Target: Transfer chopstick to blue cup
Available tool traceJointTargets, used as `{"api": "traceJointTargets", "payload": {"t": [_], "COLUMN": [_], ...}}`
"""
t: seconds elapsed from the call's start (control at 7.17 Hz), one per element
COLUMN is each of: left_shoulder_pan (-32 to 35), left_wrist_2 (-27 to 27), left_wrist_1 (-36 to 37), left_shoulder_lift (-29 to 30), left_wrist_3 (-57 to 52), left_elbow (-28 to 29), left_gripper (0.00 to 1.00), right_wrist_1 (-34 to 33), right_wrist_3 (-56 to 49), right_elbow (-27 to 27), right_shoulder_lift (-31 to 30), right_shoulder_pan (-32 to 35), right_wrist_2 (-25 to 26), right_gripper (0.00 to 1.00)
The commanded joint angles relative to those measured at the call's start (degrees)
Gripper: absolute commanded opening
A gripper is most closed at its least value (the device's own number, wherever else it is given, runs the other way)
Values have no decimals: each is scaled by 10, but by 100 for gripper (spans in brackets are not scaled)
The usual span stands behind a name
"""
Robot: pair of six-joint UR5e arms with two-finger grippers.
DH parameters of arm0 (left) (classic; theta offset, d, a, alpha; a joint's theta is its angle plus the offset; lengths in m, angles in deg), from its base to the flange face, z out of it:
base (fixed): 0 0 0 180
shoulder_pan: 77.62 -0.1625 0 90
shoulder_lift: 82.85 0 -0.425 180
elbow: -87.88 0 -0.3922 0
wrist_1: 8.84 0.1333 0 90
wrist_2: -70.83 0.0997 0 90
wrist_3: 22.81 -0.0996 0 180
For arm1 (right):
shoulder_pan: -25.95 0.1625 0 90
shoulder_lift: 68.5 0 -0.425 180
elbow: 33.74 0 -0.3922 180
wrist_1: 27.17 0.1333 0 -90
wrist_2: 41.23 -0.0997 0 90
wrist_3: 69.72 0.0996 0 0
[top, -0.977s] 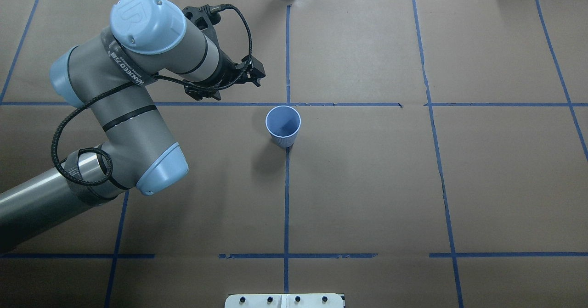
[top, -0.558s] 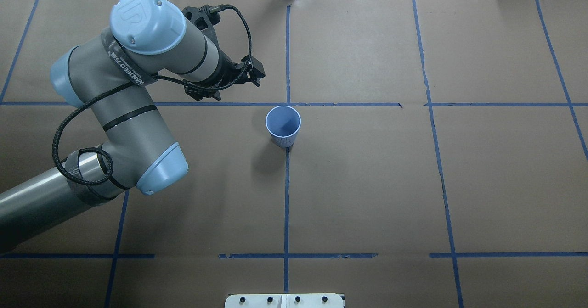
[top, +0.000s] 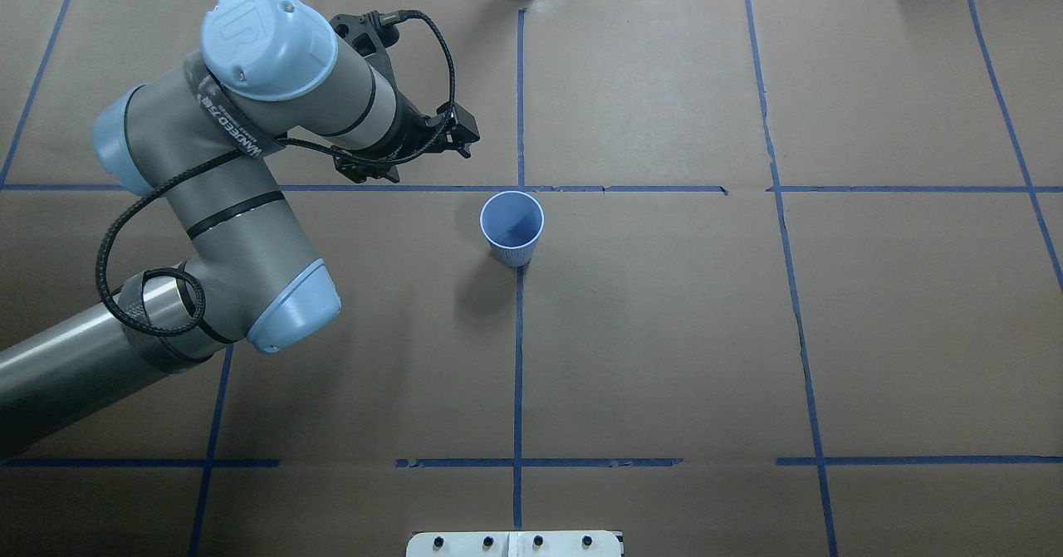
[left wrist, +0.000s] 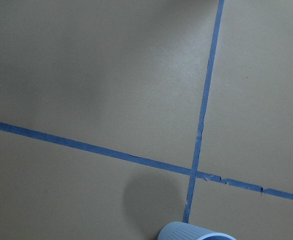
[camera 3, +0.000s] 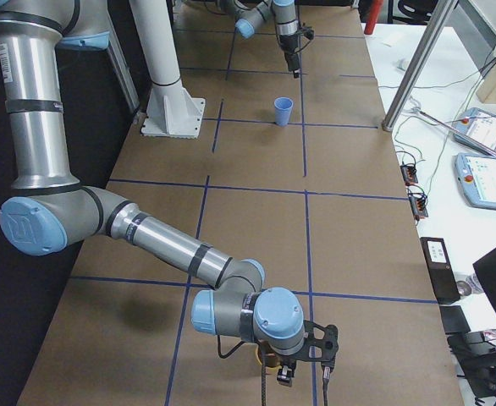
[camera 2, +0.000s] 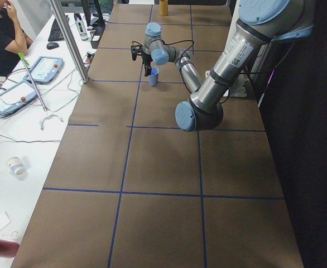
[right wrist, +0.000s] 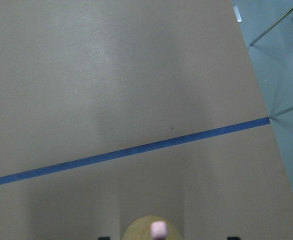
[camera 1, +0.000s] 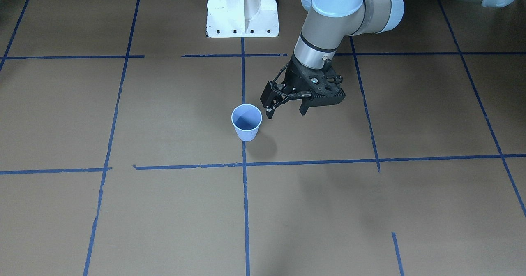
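Note:
The blue cup (top: pixel 511 227) stands upright at the table's middle; it also shows in the front view (camera 1: pixel 246 121) and at the bottom edge of the left wrist view (left wrist: pixel 194 233). My left gripper (camera 1: pixel 286 112) hangs open and empty just beside the cup, on the robot's left of it, fingers pointing down. Its arm reaches in from the left in the overhead view (top: pixel 419 158). My right gripper (camera 3: pixel 305 370) is at the table's right end; it is still open. One pink chopstick end (right wrist: pixel 158 230) shows end-on over a round tan thing (right wrist: pixel 136 231).
The table is covered in brown paper (top: pixel 664 333) with a grid of blue tape lines. The white robot base (camera 1: pixel 242 8) stands at the robot's side. Operators' desks with pendants (camera 3: pixel 485 156) and cables run along the far side.
The left arm has shifted very slightly; its gripper stays open beside the cup. The cup has not moved.

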Motion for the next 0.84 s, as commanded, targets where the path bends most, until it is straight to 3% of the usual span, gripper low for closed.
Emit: {"api": "traceJointTargets", "payload": {"t": [0.0, 0.14, 0.56, 0.7], "left_shoulder_pan": [-1, -1, -1, -1], "left_wrist_2": [1, 1, 1, 1], "left_wrist_1": [-1, -2, -2, -2], "left_shoulder_lift": [-2, -2, -1, -1], "left_wrist_3": [1, 1, 2, 2], "left_elbow": [1, 1, 1, 1], "left_gripper": [100, 100, 100, 100], "right_wrist_1": [0, 0, 0, 0], "right_wrist_3": [3, 3, -3, -3], "right_elbow": [4, 4, 4, 1], "right_shoulder_lift": [4, 5, 4, 5], "right_shoulder_pan": [-9, -11, -12, -11], "right_wrist_2": [-1, -2, -3, -6], "right_gripper": [71, 61, 2, 0]}}
